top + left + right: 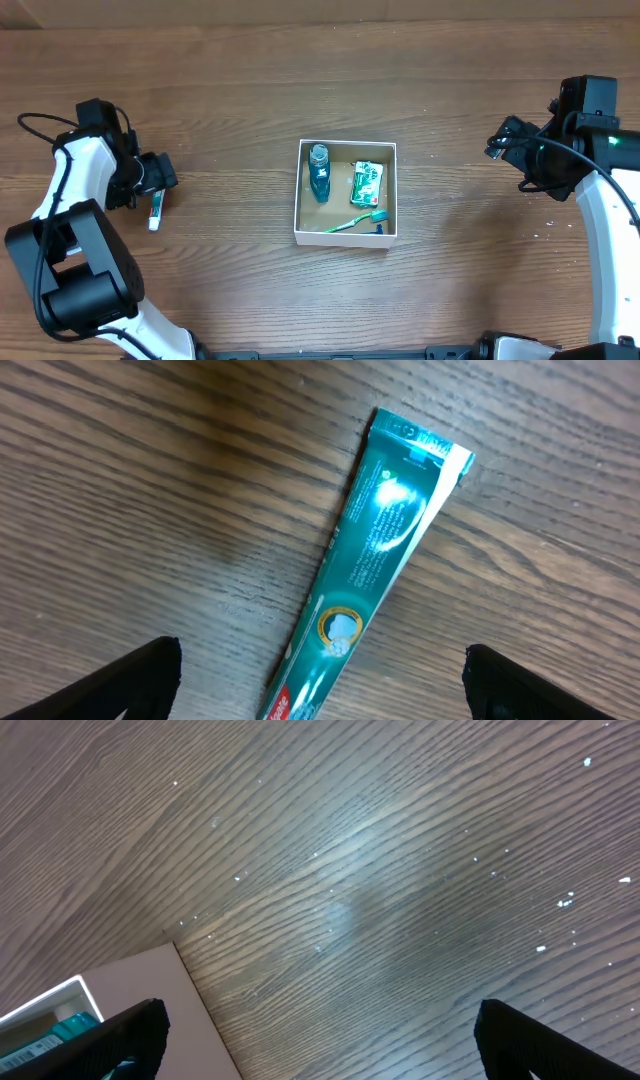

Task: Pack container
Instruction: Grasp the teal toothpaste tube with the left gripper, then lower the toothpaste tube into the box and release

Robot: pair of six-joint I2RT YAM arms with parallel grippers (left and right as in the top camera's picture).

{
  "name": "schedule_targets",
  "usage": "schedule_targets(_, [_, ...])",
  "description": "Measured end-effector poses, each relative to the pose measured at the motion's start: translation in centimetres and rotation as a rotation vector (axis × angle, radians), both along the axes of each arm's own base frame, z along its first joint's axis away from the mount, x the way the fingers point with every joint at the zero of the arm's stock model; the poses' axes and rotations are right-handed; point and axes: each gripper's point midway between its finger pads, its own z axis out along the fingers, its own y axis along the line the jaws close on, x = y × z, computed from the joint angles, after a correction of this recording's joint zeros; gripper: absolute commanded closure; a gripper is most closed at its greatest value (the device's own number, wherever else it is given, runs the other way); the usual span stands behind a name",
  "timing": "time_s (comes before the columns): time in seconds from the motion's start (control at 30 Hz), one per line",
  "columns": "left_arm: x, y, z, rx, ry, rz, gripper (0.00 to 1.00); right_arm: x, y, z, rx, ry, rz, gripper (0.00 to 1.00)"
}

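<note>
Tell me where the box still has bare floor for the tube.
In the box, bare floor: the strip between bottle and packet, and the corner below the bottle, by the toothbrush handle. Packet and toothbrush crowd the rest.

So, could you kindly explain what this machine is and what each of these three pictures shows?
It is two robot arms at a wooden table. The wide picture looks down from above; the other two come from cameras on each wrist, with dark fingertips at the lower corners. In the middle sits the container, holding a blue bottle, a green packet and a toothbrush. A toothpaste tube lies on the table beneath the open left gripper. The right gripper is open too, over the table. Nothing is held.
</note>
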Motion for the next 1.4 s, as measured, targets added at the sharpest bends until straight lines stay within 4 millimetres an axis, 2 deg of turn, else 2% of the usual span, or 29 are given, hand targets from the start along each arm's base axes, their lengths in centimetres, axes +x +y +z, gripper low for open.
schedule_targets(0.07, [-0.4, -0.1, -1.5, -0.014, 0.041, -0.011, 0.09, 0.0, 0.0, 0.0, 0.0, 0.0, 0.0, 0.0])
schedule_targets(0.13, [-0.9, -0.3, -2.7, -0.029, 0.081, -0.015, 0.15, 0.0, 0.0, 0.0, 0.0, 0.0, 0.0, 0.0])
schedule_targets(0.17, [-1.2, -0.3, -3.2, -0.026, 0.107, -0.017, 0.23, 0.0, 0.0, 0.0, 0.0, 0.0, 0.0, 0.0])
schedule_targets(0.2, [-1.3, -0.2, -3.2, -0.022, 0.111, -0.017, 0.37, 0.0, 0.0, 0.0, 0.0, 0.001, 0.0, 0.0])
schedule_targets(0.27, [-1.3, -0.1, -3.2, -0.017, 0.114, -0.017, 0.56, 0.0, 0.0, 0.0, 0.0, 0.0, 0.0, 0.0])
schedule_targets(0.37, [-1.7, -0.2, -3.2, -0.021, 0.129, -0.019, 0.92, 0.0, 0.0, 0.0, 0.0, 0.0, 0.0, 0.0])
schedule_targets(0.4, [-1.7, -0.2, -3.2, -0.021, 0.131, -0.022, 0.96, 0.0, 0.0, 0.0, 0.0, 0.0, 0.0, 0.0])
schedule_targets(0.6, [-1.8, -0.3, -2.9, -0.029, 0.139, -0.014, 0.96, 0.0, 0.0, 0.0, 0.0, 0.0, 0.0, 0.0])
schedule_targets(0.67, [-2.6, -0.9, -2.6, -0.057, 0.178, -0.017, 0.96, 0.0, 0.0, 0.0, 0.0, 0.0, 0.0, 0.0])
schedule_targets(0.77, [-1.9, -1.9, -1.4, -0.072, 0.175, -0.042, 0.96, 0.0, 0.0, 0.0, 0.0, 0.0, 0.0, 0.0])
schedule_targets(0.83, [-0.9, -3.2, 0.7, -0.058, 0.131, -0.083, 0.96, 0.0, 0.0, 0.0, 0.0, 0.0, 0.0, 0.0])
schedule_targets(0.9, [1.3, -6.5, 6.4, -0.013, -0.033, -0.189, 0.96, 0.0, 0.0, 0.0, 0.0, -0.001, 0.0, 0.0])
schedule_targets(0.97, [1.7, -9.7, 10.1, 0.012, -0.138, -0.303, 0.96, 0.1, 0.0, 0.0, 0.0, -0.003, 0.0, 0.0])
schedule_targets(1.0, [1.5, -13.2, 13.0, 0.032, -0.22, -0.427, 0.96, 0.1, 0.0, 0.1, 0.0, -0.005, 0.0, 0.0])
schedule_targets(1.03, [1.0, -16.4, 15.1, 0.039, -0.282, -0.535, 0.96, 0.1, 0.0, 0.0, -0.001, -0.005, 0.0, 0.0])
schedule_targets(1.1, [-0.9, -21.8, 18.0, 0.037, -0.374, -0.733, 0.96, 0.1, 0.0, 0.1, 0.0, -0.005, 0.0, 0.0])
schedule_targets(1.17, [-2.9, -26.2, 19.4, 0.026, -0.422, -0.896, 0.96, 0.2, 0.0, 0.1, -0.001, -0.009, -0.001, 0.0])
schedule_targets(1.3, [-6.3, -32.6, 18.5, 0.01, -0.408, -1.147, 0.96, 0.2, 0.0, 0.1, -0.002, -0.011, 0.0, 0.0])
schedule_targets(1.4, [-6.5, -33.7, 17.1, 0.013, -0.364, -1.183, 0.96, 0.3, 0.0, 0.1, -0.002, -0.012, 0.0, 0.0])
